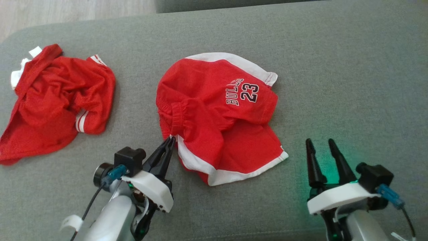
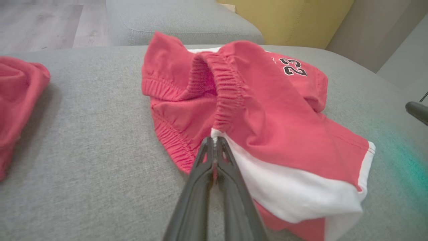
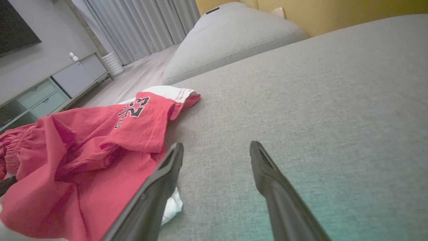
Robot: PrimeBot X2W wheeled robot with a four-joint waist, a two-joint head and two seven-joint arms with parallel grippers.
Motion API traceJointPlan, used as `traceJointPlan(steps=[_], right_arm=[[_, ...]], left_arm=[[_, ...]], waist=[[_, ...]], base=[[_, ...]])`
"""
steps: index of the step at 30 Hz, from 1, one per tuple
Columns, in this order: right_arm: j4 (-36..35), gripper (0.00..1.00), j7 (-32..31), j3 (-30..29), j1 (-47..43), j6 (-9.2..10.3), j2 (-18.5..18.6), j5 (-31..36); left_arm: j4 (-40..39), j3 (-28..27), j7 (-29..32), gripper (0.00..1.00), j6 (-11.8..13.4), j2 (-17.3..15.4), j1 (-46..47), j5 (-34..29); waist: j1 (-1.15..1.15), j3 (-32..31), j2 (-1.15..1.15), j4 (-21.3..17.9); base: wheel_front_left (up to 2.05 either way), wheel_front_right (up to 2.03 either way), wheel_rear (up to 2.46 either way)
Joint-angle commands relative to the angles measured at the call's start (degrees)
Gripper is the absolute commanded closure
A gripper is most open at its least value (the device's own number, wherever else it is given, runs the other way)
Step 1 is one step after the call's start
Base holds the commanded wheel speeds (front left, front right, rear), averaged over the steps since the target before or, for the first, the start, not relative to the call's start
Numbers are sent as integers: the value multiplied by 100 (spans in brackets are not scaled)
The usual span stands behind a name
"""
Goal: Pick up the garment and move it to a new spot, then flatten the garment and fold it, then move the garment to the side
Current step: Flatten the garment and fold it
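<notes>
The garment (image 1: pixel 220 113) is a pair of red shorts with white trim and a "BULLS 23" print, lying crumpled in the middle of the grey sofa cushion (image 1: pixel 334 83). My left gripper (image 1: pixel 171 139) is shut on the garment's near-left corner, where the elastic waistband meets the white side stripe; in the left wrist view the closed tips (image 2: pixel 214 140) pinch that white edge of the shorts (image 2: pixel 267 113). My right gripper (image 1: pixel 320 142) stands open to the right of the garment, over bare cushion. Its fingers (image 3: pixel 167 174) frame only cushion, with the shorts (image 3: pixel 100 147) at the left.
A second red mesh garment (image 1: pixel 53 100) with white stripes lies bunched at the cushion's left end. Another grey cushion (image 3: pixel 230 36) sits beyond, with wooden floor (image 1: pixel 67 13) past the far edge. A yellow wall (image 2: pixel 294 20) is behind.
</notes>
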State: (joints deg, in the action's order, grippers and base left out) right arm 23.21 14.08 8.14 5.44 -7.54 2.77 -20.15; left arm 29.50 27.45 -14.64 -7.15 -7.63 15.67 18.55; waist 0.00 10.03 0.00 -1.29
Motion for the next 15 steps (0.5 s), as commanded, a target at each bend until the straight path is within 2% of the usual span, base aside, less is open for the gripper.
traceJointPlan(steps=[1, 7, 12, 15], right_arm=[[-130, 0, -34, 192, 174, 5, 11, 16], [12, 0, -305, 395, 92, 5, 11, -11], [172, 0, -512, 620, 76, 5, 11, -315], [427, 0, -583, 710, 180, 5, 11, -198]], left_arm=[[-215, -207, -36, 100, -34, -141, 206, 6], [-455, -464, -36, 100, -34, -105, 26, -104], [-609, -643, -36, 100, -34, -51, -97, -229], [-641, -622, -36, 100, -34, -21, -120, -275]], waist=[[0, -28, 0, 17], [0, -149, 0, 94], [0, -169, 0, 197], [0, -169, 0, 274]], base=[[0, 0, 0], [0, 0, 0], [0, 0, 0], [0, 0, 0]])
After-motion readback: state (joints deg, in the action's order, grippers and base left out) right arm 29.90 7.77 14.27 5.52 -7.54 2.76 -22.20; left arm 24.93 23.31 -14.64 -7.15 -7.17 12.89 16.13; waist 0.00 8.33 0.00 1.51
